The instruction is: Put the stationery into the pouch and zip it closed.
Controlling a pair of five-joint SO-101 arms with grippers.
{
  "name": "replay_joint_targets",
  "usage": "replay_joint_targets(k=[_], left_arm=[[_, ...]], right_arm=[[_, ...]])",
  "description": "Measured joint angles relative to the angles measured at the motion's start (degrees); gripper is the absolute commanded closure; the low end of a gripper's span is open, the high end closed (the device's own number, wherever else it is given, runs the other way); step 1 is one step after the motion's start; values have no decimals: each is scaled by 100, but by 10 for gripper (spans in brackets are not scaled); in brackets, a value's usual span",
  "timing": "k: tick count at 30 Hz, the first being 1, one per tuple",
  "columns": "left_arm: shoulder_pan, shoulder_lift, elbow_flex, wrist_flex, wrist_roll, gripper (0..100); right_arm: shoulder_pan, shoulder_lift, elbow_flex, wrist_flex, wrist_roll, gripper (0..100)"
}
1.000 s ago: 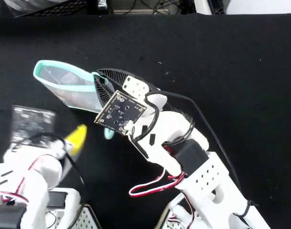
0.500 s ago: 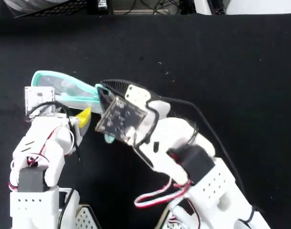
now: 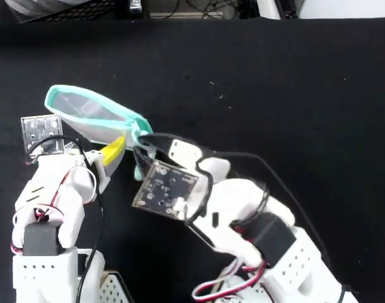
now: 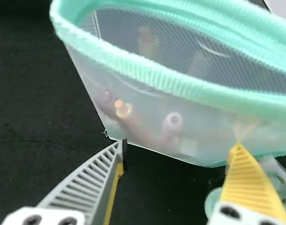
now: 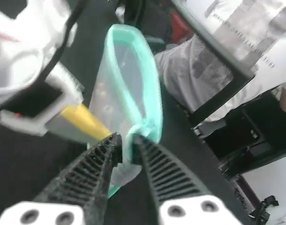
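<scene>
One mint-zippered pouch, mouth open, stationery inside. Its zipper end being let go by right gripper; left gripper jaws spread, just beside pouch wall.

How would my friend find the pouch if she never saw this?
Look at the black table, left side, where the right hand is letting go of something. That is the pouch: a soft see-through bag with a mint-green rim, unlike the hard white arms beside it.
</scene>
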Motion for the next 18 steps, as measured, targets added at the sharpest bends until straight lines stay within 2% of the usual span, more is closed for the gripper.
replay_joint_targets(k=[6, 14, 18], left_arm=[[0, 0, 0, -18, 0, 653], [0, 0, 0, -18, 0, 653], [0, 0, 0, -18, 0, 653]], right_arm=[[0, -378, 607, 26, -1029, 818], [-9, -387, 1978, -1222, -1714, 795], [404, -378, 2312, -1916, -1969, 793]])
